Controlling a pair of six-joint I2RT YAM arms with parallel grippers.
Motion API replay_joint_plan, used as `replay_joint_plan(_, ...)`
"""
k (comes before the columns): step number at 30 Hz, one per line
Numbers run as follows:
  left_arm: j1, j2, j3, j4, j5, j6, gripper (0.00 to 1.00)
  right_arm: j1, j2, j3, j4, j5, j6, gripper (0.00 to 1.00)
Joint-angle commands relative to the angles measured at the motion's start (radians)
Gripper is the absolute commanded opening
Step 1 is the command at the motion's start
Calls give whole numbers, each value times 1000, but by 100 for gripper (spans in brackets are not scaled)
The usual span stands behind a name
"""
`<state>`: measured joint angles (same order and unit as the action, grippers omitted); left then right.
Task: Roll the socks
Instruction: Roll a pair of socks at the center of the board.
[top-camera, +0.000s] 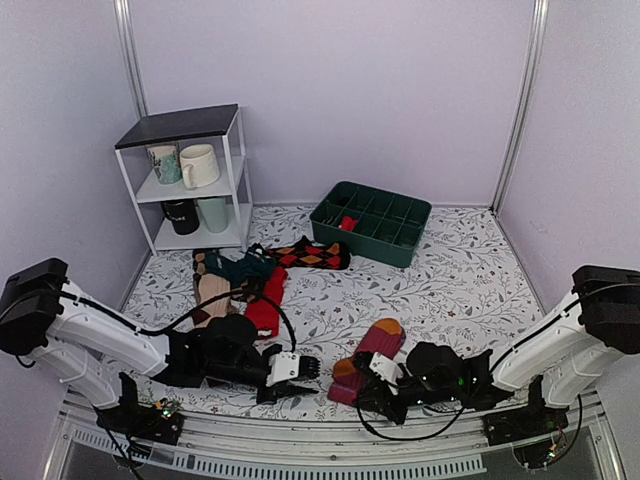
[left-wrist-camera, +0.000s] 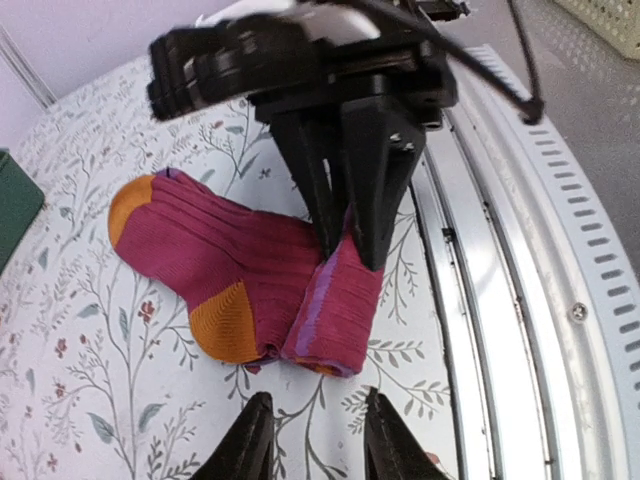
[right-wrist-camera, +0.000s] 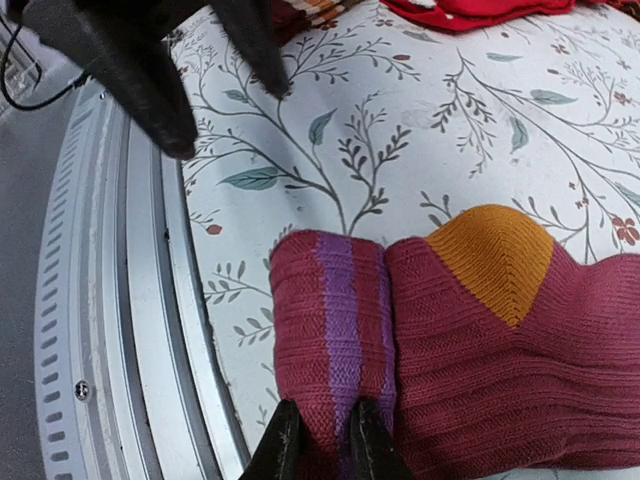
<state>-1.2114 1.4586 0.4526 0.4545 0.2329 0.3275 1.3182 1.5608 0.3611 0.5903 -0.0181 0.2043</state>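
Right gripper (right-wrist-camera: 325, 452): nearly pressed together, pinching the purple-striped cuff end of the maroon socks (right-wrist-camera: 480, 350), one fingertip (right-wrist-camera: 285, 450) on each side of the fold. Left gripper (left-wrist-camera: 315, 445): spread a little, gripping nothing, low over the desk (top-camera: 460, 290) near the same bundle, at its 9 o'clock in the top view.

Maroon pair at 6 o'clock on the desk, close to the near rail, orange toe toward 1 o'clock, striped cuff toward the near rail.

Progress, judged from the lie of the cloth: only one short turn or fold at the cuff end; heel, foot and toe flat and unrolled. Barely begun on this pair, with nearly all the rolling left.

Loose pile at 10 o'clock, none rolled: red sock (top-camera: 266, 312), argyle sock (top-camera: 312, 255), teal sock (top-camera: 248, 266), brown striped sock (top-camera: 210, 292). All left to do.

Green tray (top-camera: 372, 247) at 12 o'clock, small red thing (top-camera: 347, 223) in one compartment; cannot tell whether a finished roll.
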Motion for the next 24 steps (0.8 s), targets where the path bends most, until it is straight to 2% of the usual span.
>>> replay_joint_plan(1, -42, -19, -47, 159, -86, 117, 31, -124, 2, -36, -151, -204, 134, 12)
replay_joint_plan(4, -69, 29, -27, 192, -129, 174, 34, -204, 37, -18, -177, -361, 189, 12)
replay_joint_plan(10, -77, 156, 32, 256, -149, 306, 38, -261, 124, 41, -273, -536, 230, 13)
replay_joint_plan(19, -87, 285, 89, 231, -133, 329, 46, -276, 169, 65, -305, -582, 231, 12)
replay_joint_plan(24, -91, 311, 107, 186, -113, 323, 47, -286, 181, 62, -302, -596, 224, 12)
